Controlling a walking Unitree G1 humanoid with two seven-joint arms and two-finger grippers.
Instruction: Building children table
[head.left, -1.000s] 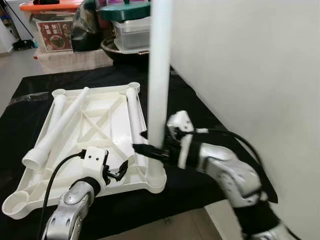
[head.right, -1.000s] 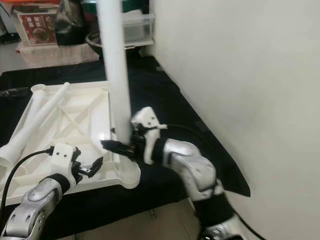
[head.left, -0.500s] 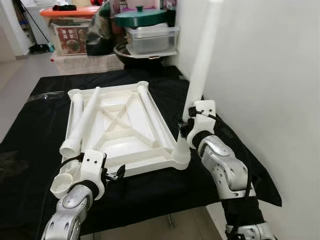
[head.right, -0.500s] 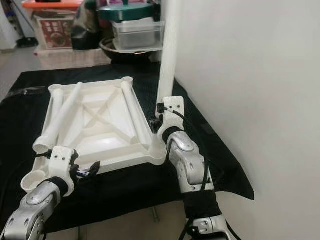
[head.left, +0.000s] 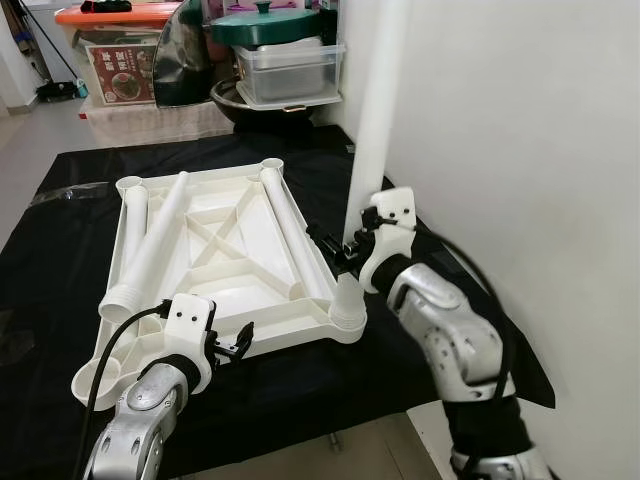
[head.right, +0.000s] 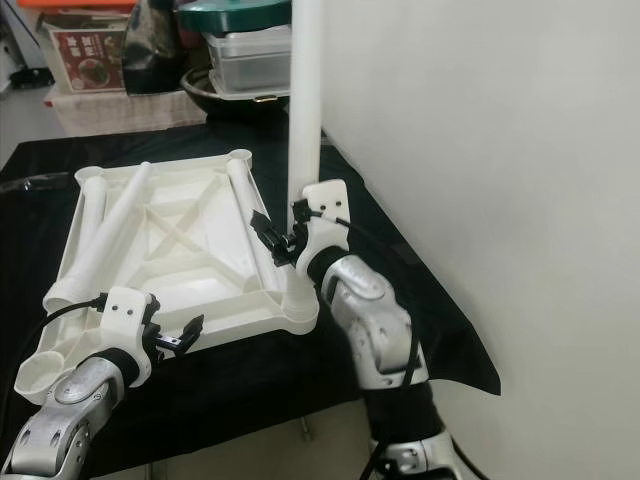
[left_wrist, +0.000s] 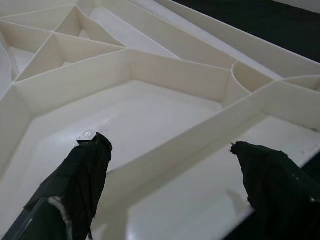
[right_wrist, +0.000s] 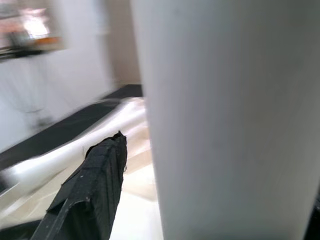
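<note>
A white plastic tabletop (head.left: 222, 285) lies upside down on a black-covered table (head.left: 330, 175). One white leg (head.left: 375, 120) stands upright in the near right corner socket (head.left: 347, 318). My right gripper (head.left: 340, 245) reaches around this leg low down, open. The leg (right_wrist: 230, 120) sits between its fingers, and one finger (right_wrist: 92, 190) stands slightly off it. More loose legs lie flat on the tabletop, one slanting at the left (head.left: 155, 245) and one along the right side (head.left: 290, 230). My left gripper (left_wrist: 167, 145) is open at the tabletop's near edge (head.left: 240, 340), holding nothing.
A white wall (head.left: 520, 150) runs close along the right. Behind the table stand a clear box with a green-lidded pot (head.left: 285, 60), a dark bag (head.left: 185, 60) and an orange-lidded bin (head.left: 115, 55). Bare floor (head.left: 30, 135) lies at the far left.
The leg leaned to the right half a second ago and now stands upright. My right gripper has come round it, with its fingers now pointing left. The left gripper stays at the near edge.
</note>
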